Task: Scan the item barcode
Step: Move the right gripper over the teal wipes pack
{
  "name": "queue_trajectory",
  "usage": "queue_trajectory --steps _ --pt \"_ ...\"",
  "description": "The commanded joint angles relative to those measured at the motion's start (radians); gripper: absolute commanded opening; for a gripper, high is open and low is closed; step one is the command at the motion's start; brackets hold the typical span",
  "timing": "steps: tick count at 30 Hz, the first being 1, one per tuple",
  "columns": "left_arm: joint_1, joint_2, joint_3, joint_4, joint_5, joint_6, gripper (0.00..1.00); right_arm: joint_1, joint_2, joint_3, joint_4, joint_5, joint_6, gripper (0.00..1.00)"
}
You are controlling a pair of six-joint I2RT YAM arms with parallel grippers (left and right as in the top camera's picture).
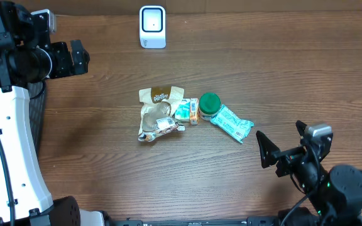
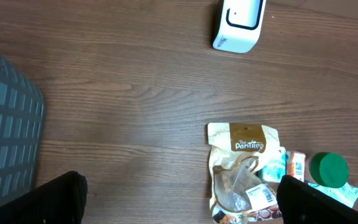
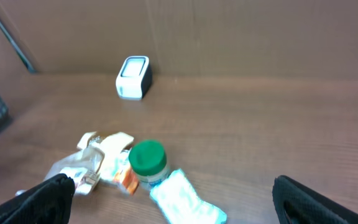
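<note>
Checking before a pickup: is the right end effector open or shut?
Open: the right end effector shows both fingers wide apart, holding nothing.

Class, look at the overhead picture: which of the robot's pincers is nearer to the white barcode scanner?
Left. The left pincer is off to the left of the white barcode scanner, toward the back. The right pincer is far off at the front right, past the grocery items.

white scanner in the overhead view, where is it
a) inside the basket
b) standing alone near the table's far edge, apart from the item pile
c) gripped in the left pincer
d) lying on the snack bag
b, the white scanner stands by itself near the far edge of the table, with bare wood between it and the snack bag in the pile
</note>
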State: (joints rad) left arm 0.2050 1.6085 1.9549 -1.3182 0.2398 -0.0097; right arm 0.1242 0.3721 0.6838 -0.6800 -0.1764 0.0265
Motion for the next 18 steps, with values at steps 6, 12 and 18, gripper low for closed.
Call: queue_trajectory --steps 6,12,18 --pt "0.004 0.0 0.008 -0.002 0.012 -0.013 1.0 -0.001 0.33 0.313 -0.2 -0.029 0.003 1.0" --pt "0.004 0.0 0.008 -0.002 0.012 -0.013 1.0 -0.001 0.588 0.538 -0.409 -0.052 0.003 1.0" --pt "0.004 0.0 0.008 -0.002 0.012 -0.013 1.0 -0.001 0.805 0.641 -0.492 -0.117 0.003 1.0"
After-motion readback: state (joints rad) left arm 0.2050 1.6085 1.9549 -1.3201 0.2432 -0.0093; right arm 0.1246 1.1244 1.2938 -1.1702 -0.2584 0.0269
